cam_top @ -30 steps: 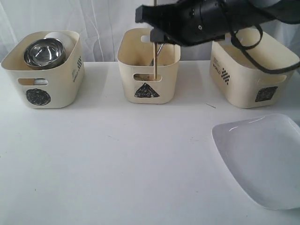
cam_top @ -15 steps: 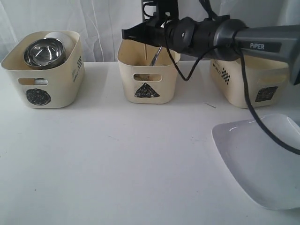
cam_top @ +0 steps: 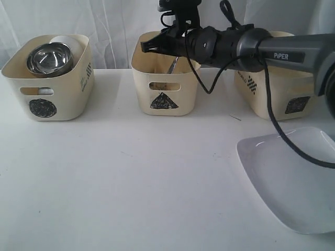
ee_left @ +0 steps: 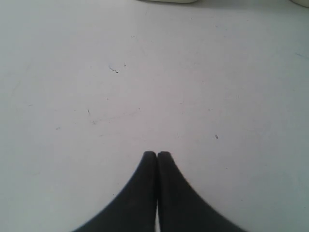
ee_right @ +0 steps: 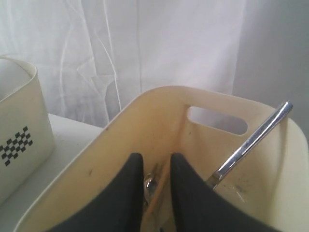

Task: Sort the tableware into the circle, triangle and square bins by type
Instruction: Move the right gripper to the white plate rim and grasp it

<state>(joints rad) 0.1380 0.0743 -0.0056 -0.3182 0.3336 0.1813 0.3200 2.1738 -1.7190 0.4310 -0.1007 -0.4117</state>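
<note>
Thin wooden chopstick [ee_right: 157, 200] sits down inside the cream triangle-marked bin [ee_right: 159, 92], the right gripper [ee_right: 157, 157] just above it, jaws parted, clamping nothing; a straight lift should clear the steel cutlery handle [ee_right: 251, 145] leaning on the bin's wall. The bin's floor is cut off, its other contents unclear; the left gripper [ee_left: 157, 154], away from that bin, is pressed closed and empty.
</note>
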